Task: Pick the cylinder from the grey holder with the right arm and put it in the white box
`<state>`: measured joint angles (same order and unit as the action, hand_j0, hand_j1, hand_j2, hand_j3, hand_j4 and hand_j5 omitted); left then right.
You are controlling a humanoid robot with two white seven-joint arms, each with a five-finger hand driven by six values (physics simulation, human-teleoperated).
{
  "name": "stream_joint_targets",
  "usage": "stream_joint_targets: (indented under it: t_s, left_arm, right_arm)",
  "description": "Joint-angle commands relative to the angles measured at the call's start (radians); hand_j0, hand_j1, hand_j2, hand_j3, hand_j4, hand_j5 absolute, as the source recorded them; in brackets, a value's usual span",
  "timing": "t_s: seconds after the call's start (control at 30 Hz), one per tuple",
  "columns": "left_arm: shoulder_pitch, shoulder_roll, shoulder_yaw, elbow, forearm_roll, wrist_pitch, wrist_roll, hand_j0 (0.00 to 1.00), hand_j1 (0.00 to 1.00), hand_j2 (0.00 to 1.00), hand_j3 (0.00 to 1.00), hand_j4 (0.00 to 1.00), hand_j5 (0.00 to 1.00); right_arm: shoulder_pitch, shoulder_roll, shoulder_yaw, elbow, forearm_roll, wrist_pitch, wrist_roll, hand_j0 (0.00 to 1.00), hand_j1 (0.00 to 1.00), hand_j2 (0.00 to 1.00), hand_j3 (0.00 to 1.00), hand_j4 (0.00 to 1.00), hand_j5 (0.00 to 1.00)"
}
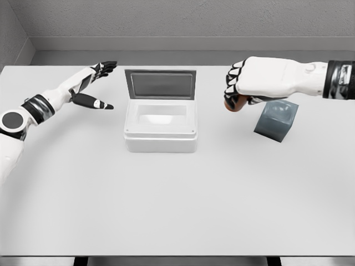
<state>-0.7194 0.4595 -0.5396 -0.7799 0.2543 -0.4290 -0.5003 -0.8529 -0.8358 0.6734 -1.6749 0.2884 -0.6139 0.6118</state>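
The cylinder (pixel 232 105) sits gripped in my right robot hand (pixel 244 86), fingers curled around it (only its brown lower end shows), above the table (pixel 177 210) between the grey holder (pixel 276 120) and the white box (pixel 161 126). I would carry it left, level and high enough to clear the box's right wall, then release over the middle. My left robot hand (pixel 95 83) rests spread, far left.
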Motion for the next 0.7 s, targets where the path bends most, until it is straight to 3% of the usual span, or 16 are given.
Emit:
stream_joint_targets:
  t_s: [0.0, 0.67]
  left_arm:
    - [0.000, 0.001, 0.001, -0.001, 0.007, 0.001, 0.000, 1.00, 1.00, 1.00, 1.00, 1.00, 1.00]
    - [0.000, 0.001, 0.001, -0.001, 0.005, 0.001, 0.000, 1.00, 1.00, 1.00, 1.00, 1.00, 1.00]
  right_arm:
    - [0.000, 0.020, 0.000, 0.000, -0.005, 0.003, -0.001, 0.35, 0.35, 0.35, 0.35, 0.35, 0.35]
    - [-0.003, 0.121, 0.022, 0.001, -0.003, 0.003, -0.001, 0.36, 0.36, 0.36, 0.36, 0.36, 0.36]
